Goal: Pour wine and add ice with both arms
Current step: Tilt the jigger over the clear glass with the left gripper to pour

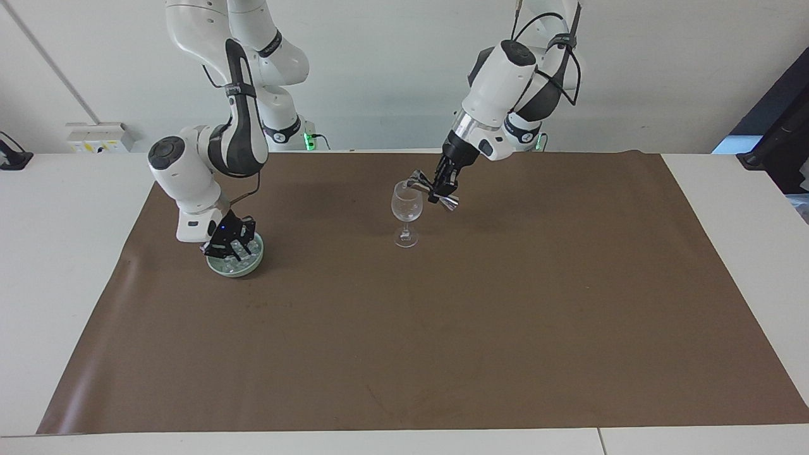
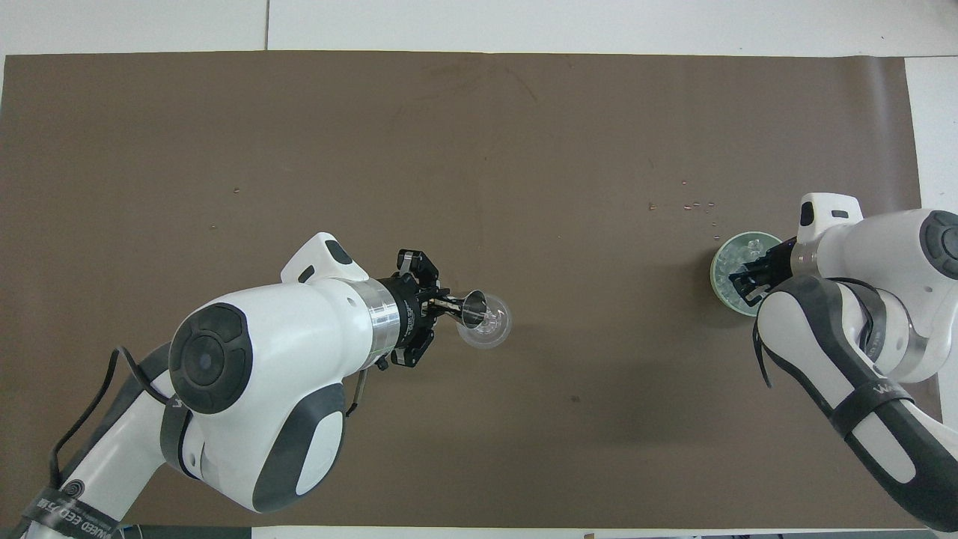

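Observation:
A clear wine glass [image 1: 406,205] [image 2: 495,331] stands upright mid-mat. My left gripper [image 1: 440,190] [image 2: 447,303] is shut on the waist of a metal jigger [image 1: 417,184] [image 2: 474,308]. It holds the jigger tilted, with its mouth over the glass rim. No liquid shows in the glass. Toward the right arm's end sits a pale green bowl [image 1: 243,270] [image 2: 715,266] of ice [image 1: 250,256] [image 2: 737,254]. My right gripper [image 1: 235,248] [image 2: 741,281] is down in the bowl among the cubes, fingers shut. Whether a cube is held is hidden.
A brown mat [image 1: 442,328] covers most of the white table [image 1: 63,253]. Small specks [image 2: 696,204] lie on the mat just farther from the robots than the bowl. A white box [image 1: 98,136] sits at the table's edge near the right arm's base.

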